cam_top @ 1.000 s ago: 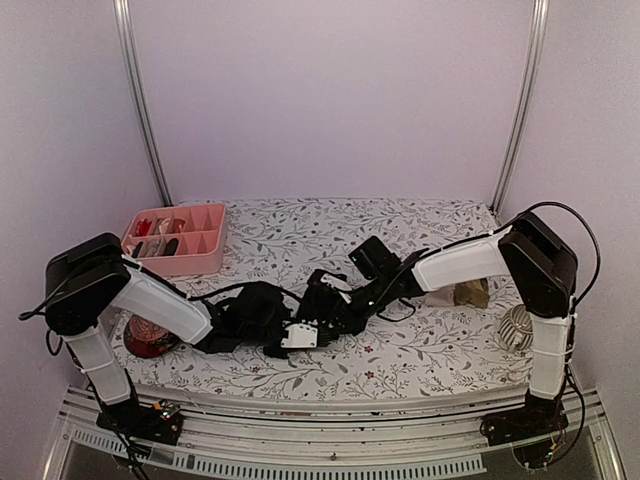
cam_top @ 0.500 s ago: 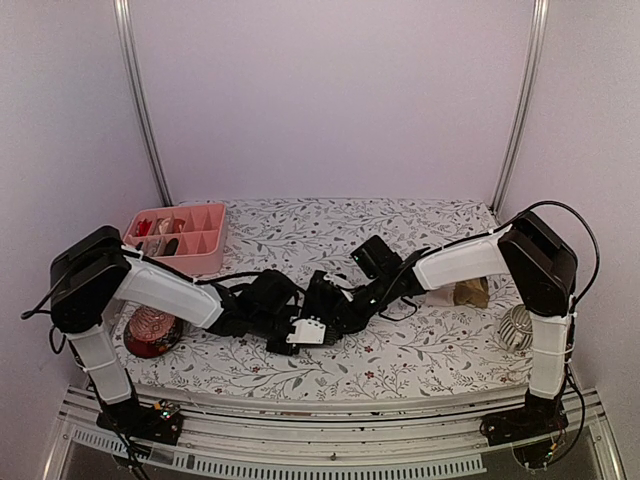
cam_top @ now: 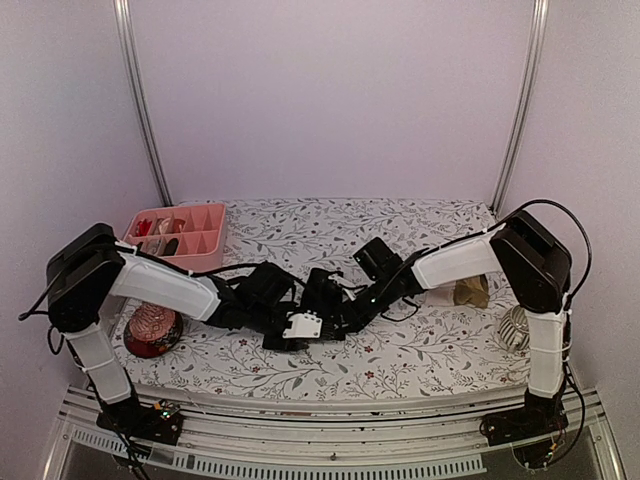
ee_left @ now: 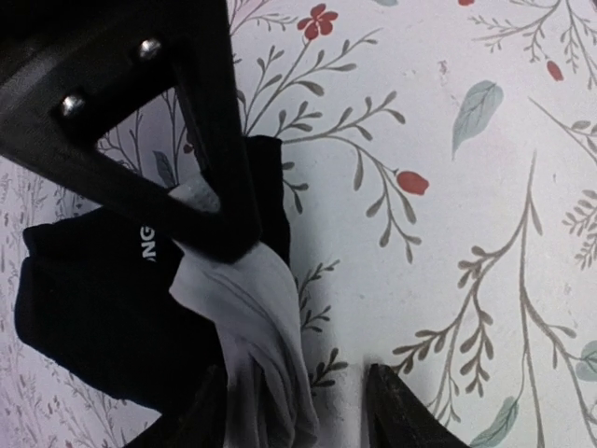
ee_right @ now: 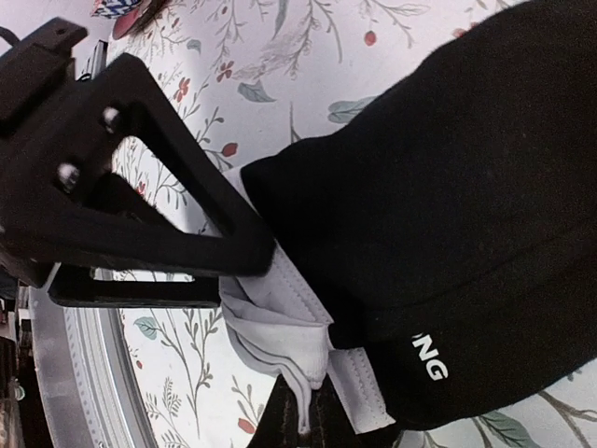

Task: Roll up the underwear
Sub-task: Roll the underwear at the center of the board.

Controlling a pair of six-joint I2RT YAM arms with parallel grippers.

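The black underwear [ee_right: 466,187] lies bunched mid-surface [cam_top: 420,230] between the two tools. The right tool [ee_right: 298,422] is pinched tight on its white trim [ee_right: 280,336], and the left tool [ee_left: 294,411] stands half-wide, its tips straddling that same trim. The tan underwear [cam_top: 470,292] sits well apart by the right arm's elbow. At the back left, a pink tray [cam_top: 200,262] holds small items in its left compartments, too small to tell.
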